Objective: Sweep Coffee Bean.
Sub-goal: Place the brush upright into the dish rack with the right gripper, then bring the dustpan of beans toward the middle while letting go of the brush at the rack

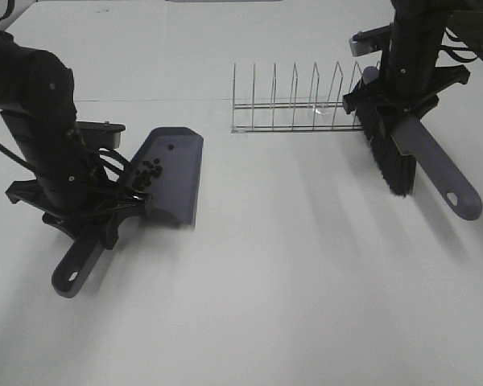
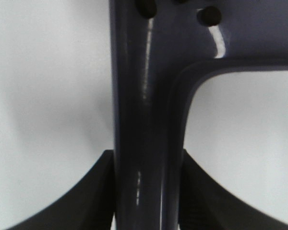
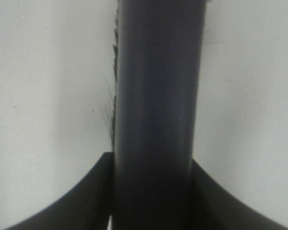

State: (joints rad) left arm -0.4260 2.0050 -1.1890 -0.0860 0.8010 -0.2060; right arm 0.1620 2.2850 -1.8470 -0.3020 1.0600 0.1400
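Left jaws (image 1: 105, 215) clamp dustpan (image 1: 175, 173) handle | coffee beans (image 1: 149, 172) lie clustered in pan just beside them | right jaws (image 1: 402, 100) grip brush (image 1: 410, 157), well apart across counter (image 1: 306, 281)

White matte table (image 1: 290, 281) fills the view. Wire dish rack (image 1: 294, 104) stands toward the far side. Even lighting, soft shadows.
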